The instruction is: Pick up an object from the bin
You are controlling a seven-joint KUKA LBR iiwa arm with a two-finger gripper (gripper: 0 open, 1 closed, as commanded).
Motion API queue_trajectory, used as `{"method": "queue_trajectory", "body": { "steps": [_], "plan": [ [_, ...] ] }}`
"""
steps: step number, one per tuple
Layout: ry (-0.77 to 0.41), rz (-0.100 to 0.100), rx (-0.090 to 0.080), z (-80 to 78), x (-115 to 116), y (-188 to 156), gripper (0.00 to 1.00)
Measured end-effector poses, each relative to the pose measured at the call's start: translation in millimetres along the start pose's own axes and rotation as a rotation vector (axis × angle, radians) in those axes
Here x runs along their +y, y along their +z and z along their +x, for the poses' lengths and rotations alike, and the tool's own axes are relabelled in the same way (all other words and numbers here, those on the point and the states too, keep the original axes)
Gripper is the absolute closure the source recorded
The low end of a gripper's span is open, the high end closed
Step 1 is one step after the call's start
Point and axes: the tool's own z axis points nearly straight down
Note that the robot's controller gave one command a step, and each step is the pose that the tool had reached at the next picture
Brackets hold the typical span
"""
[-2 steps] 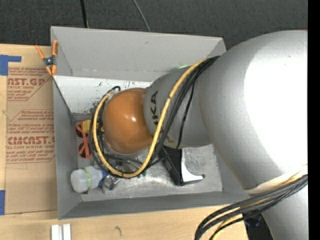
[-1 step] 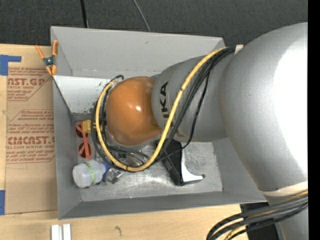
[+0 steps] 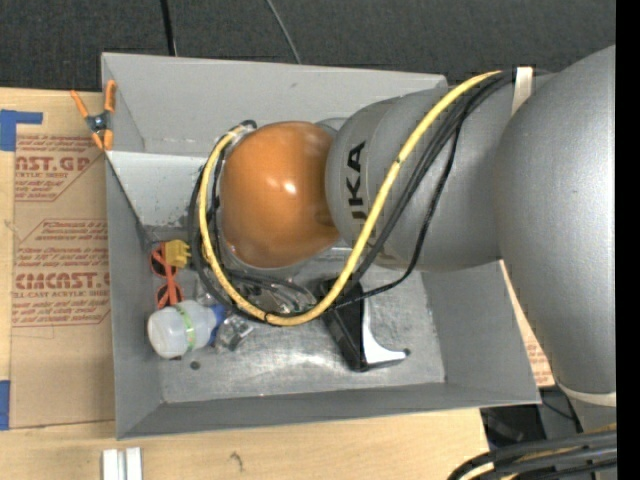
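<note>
My gripper (image 3: 258, 292) is low over the left half of the bin floor, with most of it hidden beneath the arm's orange cover. Just to its left lies a pale, translucent bottle (image 3: 178, 330) on its side, with a blue part at the end nearest the gripper. A small shiny metal piece (image 3: 236, 334) sits between the bottle and the gripper. An orange tool with thin handles (image 3: 167, 271) lies by the left wall, above the bottle. A black and white wedge-shaped object (image 3: 364, 340) rests to the right of the gripper.
The thick grey arm reaches in from the right and covers the bin's middle and back. Yellow and black cables loop round the cover down to the floor. Bare floor runs along the front wall.
</note>
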Motion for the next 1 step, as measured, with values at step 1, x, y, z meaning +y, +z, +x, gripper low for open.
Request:
{"method": "queue_trajectory", "body": {
  "steps": [1],
  "plan": [
    [-0.023,-0.001,0.0,1.6,11.4,-21.1,1.0]
  ]
}}
